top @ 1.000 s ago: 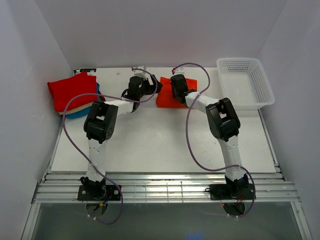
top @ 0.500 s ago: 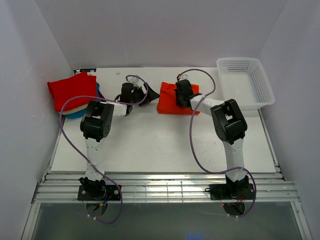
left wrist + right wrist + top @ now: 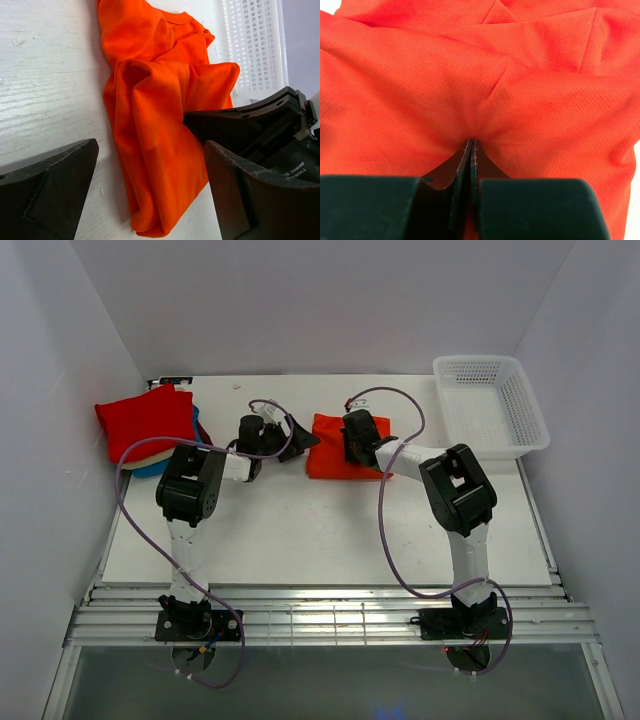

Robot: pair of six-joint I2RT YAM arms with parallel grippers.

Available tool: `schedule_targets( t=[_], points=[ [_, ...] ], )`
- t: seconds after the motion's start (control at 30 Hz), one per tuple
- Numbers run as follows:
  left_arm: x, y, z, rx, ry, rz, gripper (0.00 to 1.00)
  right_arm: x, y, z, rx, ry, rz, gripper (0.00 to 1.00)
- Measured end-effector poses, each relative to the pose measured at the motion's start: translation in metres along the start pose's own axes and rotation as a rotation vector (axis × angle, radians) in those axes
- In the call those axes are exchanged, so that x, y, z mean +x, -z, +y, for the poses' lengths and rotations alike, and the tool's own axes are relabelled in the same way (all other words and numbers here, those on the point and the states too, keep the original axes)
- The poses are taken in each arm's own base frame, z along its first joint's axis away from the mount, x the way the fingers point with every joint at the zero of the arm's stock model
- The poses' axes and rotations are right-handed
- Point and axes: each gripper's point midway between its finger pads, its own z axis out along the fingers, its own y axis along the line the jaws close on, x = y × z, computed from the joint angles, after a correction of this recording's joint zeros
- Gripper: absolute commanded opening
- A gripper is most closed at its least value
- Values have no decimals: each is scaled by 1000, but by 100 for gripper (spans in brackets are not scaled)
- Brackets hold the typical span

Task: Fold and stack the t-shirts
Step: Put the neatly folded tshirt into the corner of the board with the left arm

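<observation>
1. Top external view: I read the left gripper [image 3: 303,434] as spread wide and holding nothing. The orange t-shirt [image 3: 325,460] lies directly ahead of its fingertips, at the shirt's near edge; I cannot tell whether they touch.
2. Same view: the right gripper [image 3: 356,445] sits on top of the orange t-shirt, which spreads under and around it on the table [image 3: 300,530].
3. Same view: a folded red t-shirt [image 3: 145,418] tops a stack behind the left gripper, well apart from it. A cream t-shirt [image 3: 133,462] and a teal-blue t-shirt [image 3: 155,471] show as edges underneath.
4. Same view: the white mesh basket [image 3: 495,445] stands well apart from the right gripper, on the side away from the left gripper.
5. Left wrist view: both fingers stand far apart with part of the orange t-shirt and a strip of bare table showing between them. The orange t-shirt lies crumpled just ahead, and the right gripper's black body presses into its right side. The basket lies beyond.
6. Right wrist view: the fingers are pressed together, pinching a fold of orange mesh cloth at their tips. The shirt fills everything ahead.
</observation>
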Motion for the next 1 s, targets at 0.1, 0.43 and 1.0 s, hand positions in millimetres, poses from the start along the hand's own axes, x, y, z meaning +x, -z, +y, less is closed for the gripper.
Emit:
schedule_targets(
  t=[0.1,0.43,1.0],
  points=[
    [5,-2,-4,3,-5,8,98,2,2,6,-5,6,0,8],
    [32,-18,-24,0,-72,38,98,9,10,17,-19,18,4,8],
    [38,-37,-7,-170,-173,46,36,15,18,32,-47,25,-10,8]
  ],
)
